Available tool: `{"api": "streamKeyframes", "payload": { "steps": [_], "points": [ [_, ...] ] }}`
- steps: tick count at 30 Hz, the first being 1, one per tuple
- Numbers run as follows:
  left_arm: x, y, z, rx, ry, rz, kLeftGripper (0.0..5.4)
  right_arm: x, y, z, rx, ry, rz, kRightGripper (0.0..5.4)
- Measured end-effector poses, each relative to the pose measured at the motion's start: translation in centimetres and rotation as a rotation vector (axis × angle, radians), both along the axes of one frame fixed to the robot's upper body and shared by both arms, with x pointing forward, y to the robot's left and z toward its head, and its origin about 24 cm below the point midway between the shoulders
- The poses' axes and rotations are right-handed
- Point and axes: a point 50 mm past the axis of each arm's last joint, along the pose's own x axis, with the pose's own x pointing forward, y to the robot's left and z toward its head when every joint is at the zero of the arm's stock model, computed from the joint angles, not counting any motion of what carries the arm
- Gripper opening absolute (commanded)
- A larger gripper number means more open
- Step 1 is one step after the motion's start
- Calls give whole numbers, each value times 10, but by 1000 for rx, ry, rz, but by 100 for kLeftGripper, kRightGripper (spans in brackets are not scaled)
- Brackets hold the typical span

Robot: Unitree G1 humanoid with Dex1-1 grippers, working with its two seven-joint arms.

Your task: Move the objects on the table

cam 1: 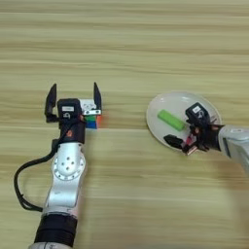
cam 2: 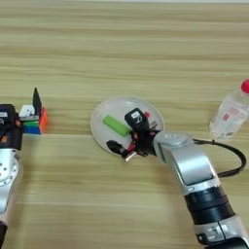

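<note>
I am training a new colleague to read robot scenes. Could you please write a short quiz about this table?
1. True or false: the green block lies on the plate.
2. Which thing stands farthest to the robot's right? A) the puzzle cube B) the clear bottle C) the plate
3. Fill in: the left pincer is ____, with its two black fingers standing apart beside the cube.

Key:
1. True. The right pincer is at the plate's near rim, next to the block.
2. B. The bottle has a red cap and shows in the right eye view only.
3. Open.
</note>
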Motion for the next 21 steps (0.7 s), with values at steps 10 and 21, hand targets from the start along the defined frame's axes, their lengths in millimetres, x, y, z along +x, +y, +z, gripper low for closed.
{"api": "streamKeyframes", "payload": {
  "steps": [10,21],
  "points": [
    [0,-1,-2,3,8,1,539,-18,2,2,14,39,35,540],
    [1,-2,-4,5,16,-1,539,-12,-4,-4,-51,-113,13,540]
  ]
}}
